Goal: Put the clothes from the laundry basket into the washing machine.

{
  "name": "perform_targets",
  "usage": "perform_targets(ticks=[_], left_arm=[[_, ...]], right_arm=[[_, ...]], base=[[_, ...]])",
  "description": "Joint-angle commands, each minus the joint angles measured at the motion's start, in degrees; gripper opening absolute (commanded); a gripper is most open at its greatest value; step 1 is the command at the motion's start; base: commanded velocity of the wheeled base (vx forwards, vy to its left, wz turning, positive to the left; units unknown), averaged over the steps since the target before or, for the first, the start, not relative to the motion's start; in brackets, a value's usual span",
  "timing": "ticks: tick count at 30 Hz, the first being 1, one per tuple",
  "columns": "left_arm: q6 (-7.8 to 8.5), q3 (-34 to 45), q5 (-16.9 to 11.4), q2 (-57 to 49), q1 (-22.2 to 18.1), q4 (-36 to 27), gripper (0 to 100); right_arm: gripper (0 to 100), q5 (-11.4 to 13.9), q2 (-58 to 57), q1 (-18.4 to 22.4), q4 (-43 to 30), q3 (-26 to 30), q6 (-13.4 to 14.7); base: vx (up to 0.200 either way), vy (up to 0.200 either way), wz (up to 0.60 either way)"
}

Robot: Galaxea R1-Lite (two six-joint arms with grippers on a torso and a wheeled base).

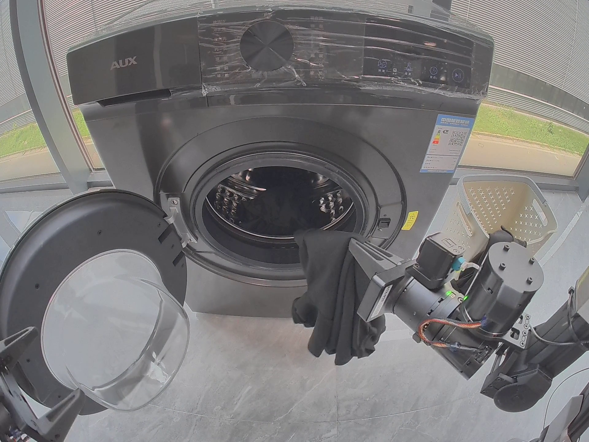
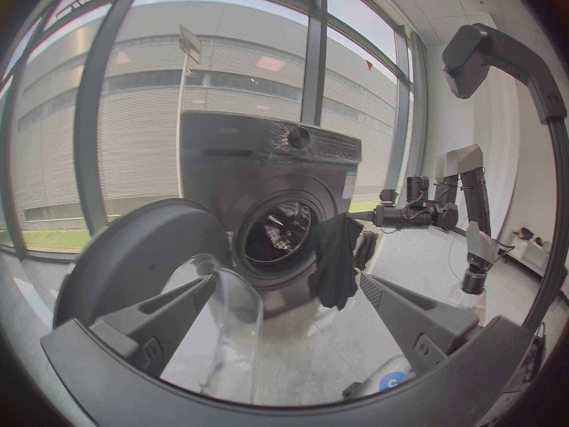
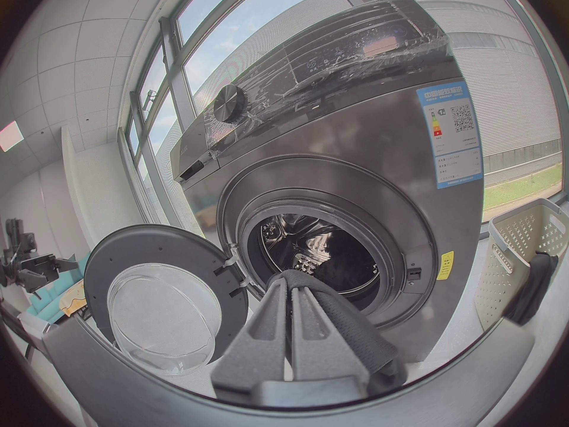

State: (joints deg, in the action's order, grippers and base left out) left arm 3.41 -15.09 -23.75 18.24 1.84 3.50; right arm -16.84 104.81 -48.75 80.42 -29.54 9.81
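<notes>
Right gripper (image 1: 359, 248), fingers pinching a black garment (image 1: 334, 299) that hangs just before the open drum (image 1: 279, 207) of the washing machine (image 1: 147, 136). Best to carry it well inside before releasing, so no cloth trails outside. Left gripper (image 1: 44, 369), fingers spread, near the door (image 1: 86, 240).
</notes>
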Motion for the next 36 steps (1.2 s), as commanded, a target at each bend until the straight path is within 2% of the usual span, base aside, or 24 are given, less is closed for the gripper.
perform_targets(ticks=[1,3,5,6,8,10,11,14,18,24,30,33,36], left_arm=[[3.62,-2.7,-7.4,26.1,7.2,9.1,100],[3.44,-2.7,-6.8,31.0,12.3,12.4,100],[3.27,-2.8,-5.7,35.0,15.8,14.4,100],[3.27,-2.8,-5.6,35.4,16.0,14.6,100],[3.09,-3.5,-3.4,41.9,20.8,18.3,100],[3.09,-3.5,-3.3,42.1,21.0,18.5,100],[3.09,-4.2,-1.7,47.3,23.7,22.8,100],[3.0,-5.9,-0.7,53.3,26.1,25.7,100],[3.09,-6.7,1.1,59.5,28.6,28.8,100],[2.91,-7.2,1.0,67.1,29.6,34.6,100],[-0.43,-6.8,1.0,77.9,30.3,45.4,100],[-0.6,-6.4,1.4,80.9,30.7,49.3,100],[-0.51,-6.4,2.2,84.9,31.9,52.8,100]], right_arm=[[0,2.5,2.5,0.5,-0.4,-3.5,0.6],[0,2.4,2.4,0.6,-0.5,-4.7,0.6],[0,2.4,2.4,0.8,-1.4,-5.4,0.6],[0,2.4,2.4,0.8,-1.5,-5.4,0.6],[0,2.3,2.4,0.8,-3.1,-6.0,0.6],[0,2.2,2.4,0.8,-3.1,-6.0,0.6],[0,2.2,2.5,0.8,-3.3,-6.5,0.6],[0,1.9,2.7,0.9,-3.7,-8.2,0.8],[0,1.6,3.5,2.0,-4.4,-8.5,0.8],[0,0.8,3.5,2.4,-5.4,-8.9,0.9],[0,-1.0,3.4,2.2,-6.8,-9.2,0.9],[0,-1.0,3.4,1.7,-7.4,-9.7,1.1],[0,-1.0,2.9,1.6,-10.6,-11.2,3.2]], base=[[0.0,0.0,0.0],[0.0,0.0,0.0],[0.0,0.0,0.0],[0.0,0.0,0.0],[0.0,0.0,0.0],[0.0,0.0,0.0],[0.0,0.0,0.0],[0.0,0.0,0.0],[0.0,0.0,0.0],[0.0,0.0,0.0],[0.0,0.0,0.0],[0.0,0.0,0.0],[0.0,0.0,0.0]])
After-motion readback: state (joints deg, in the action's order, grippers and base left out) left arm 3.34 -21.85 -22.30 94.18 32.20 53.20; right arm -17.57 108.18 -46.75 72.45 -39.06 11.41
